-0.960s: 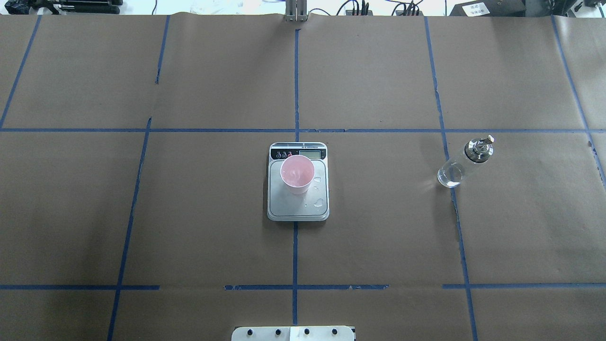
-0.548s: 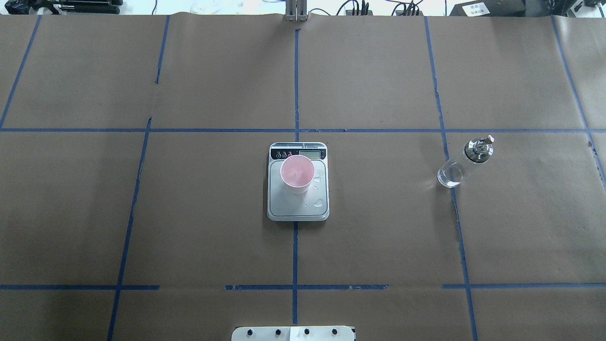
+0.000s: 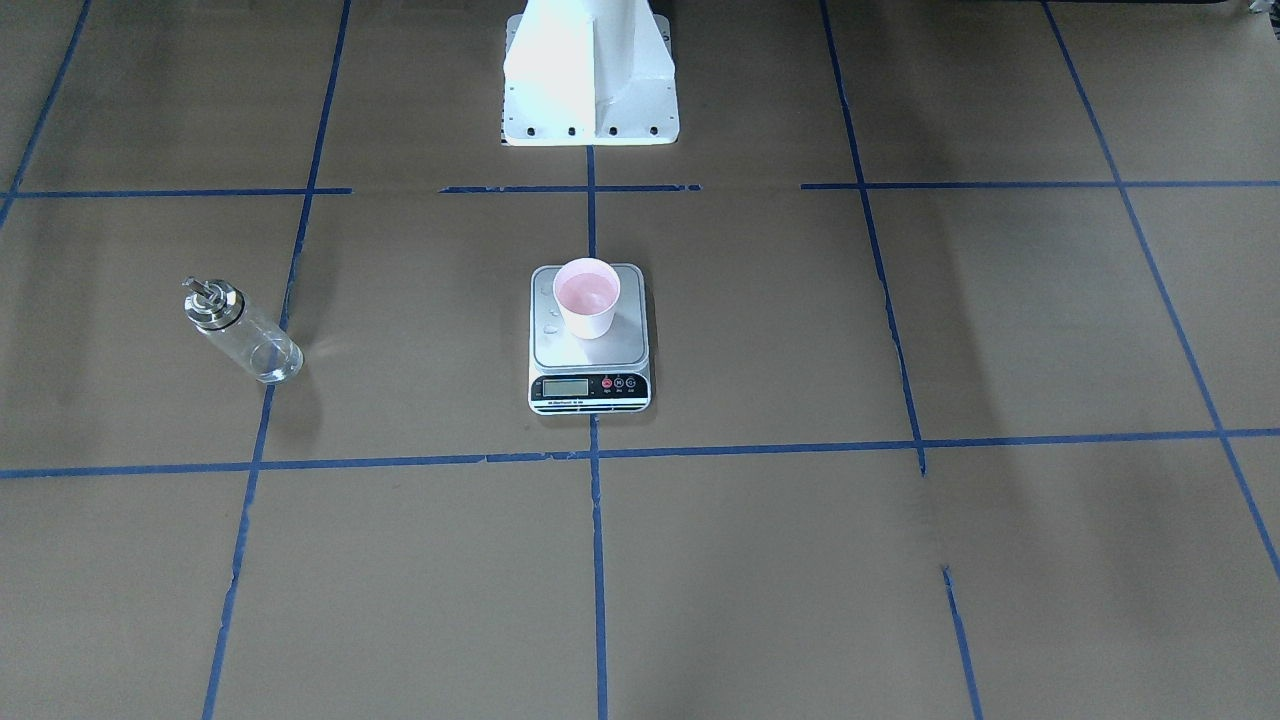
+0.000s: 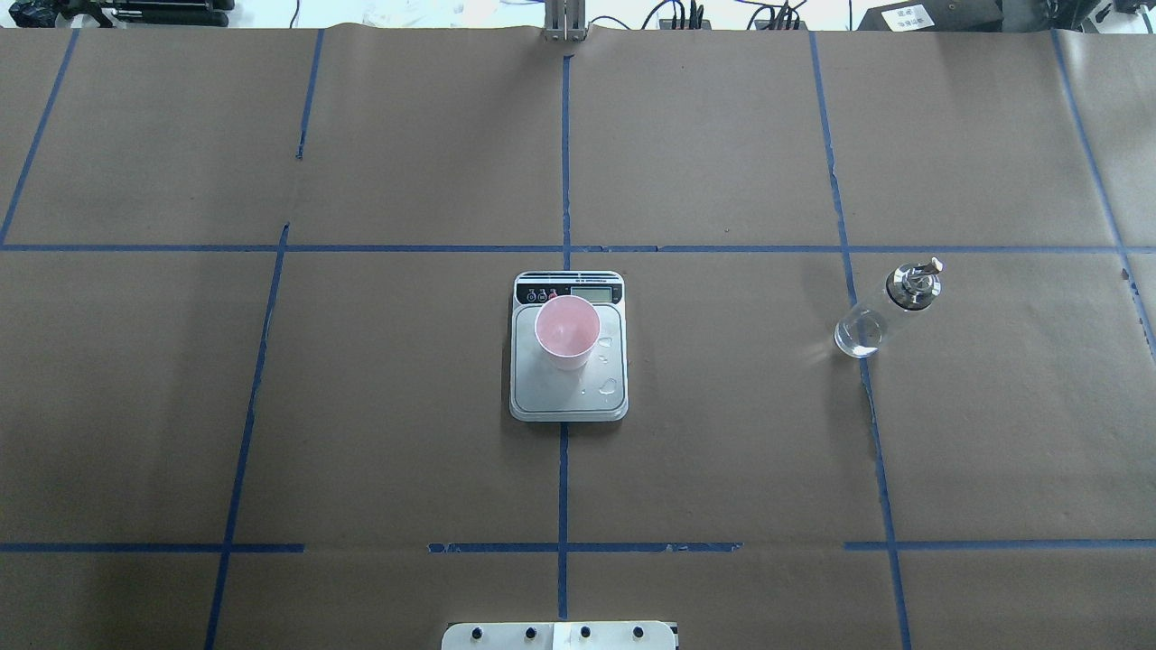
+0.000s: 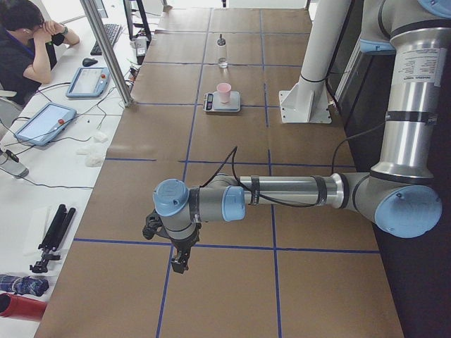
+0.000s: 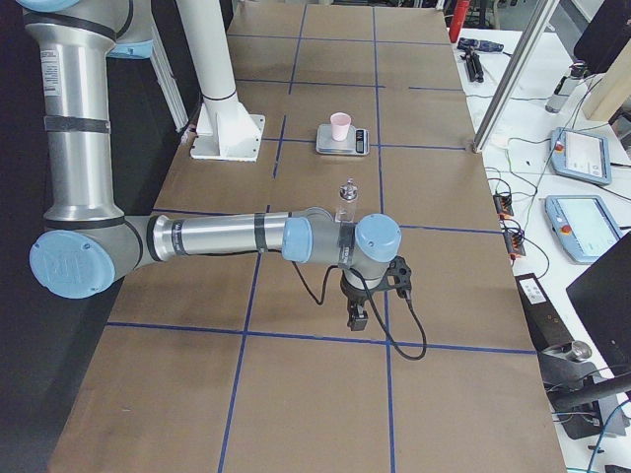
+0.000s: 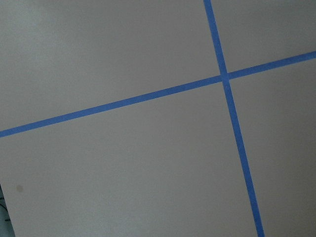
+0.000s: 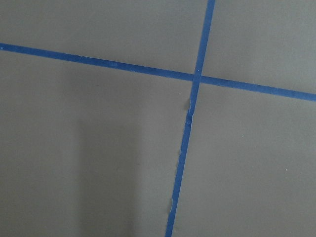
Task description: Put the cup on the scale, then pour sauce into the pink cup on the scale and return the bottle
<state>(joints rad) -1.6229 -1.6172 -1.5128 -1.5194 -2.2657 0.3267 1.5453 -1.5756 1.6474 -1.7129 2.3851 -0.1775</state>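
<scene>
Desk (image 4: 722,451): brown paper with blue tape lines, carrying everything.
Scale (image 4: 562,399): flat in the middle, display strip on the far side from me. Rigid and steady, I'd say, with no need to touch it.
Left tool (image 5: 178,262): hanging well above bare desk far out on my left, holding nothing. Spread or pressed together? I cannot tell from this side view.
Right tool (image 6: 357,317): same story out on my right, holding nothing, jaw state impossible to tell.
Bottle (image 4: 880,311): upright on the desk, well apart from the scale on my right. Glass, so hard, slick and breakable; I'd take it round the mid-body, below the metal cap, squeezing firmly but gently.
Cup (image 4: 567,334): upright on the scale's plate, toward the display end. Light and thin-walled; a hard pinch would crush it, a nudge would tip it.
Sauce: clear, barely showing. I cannot read the level in the bottle or in the cup.
Drops (image 4: 609,386): a few wet beads on the plate beside the cup. Probably spill, and slippery.
</scene>
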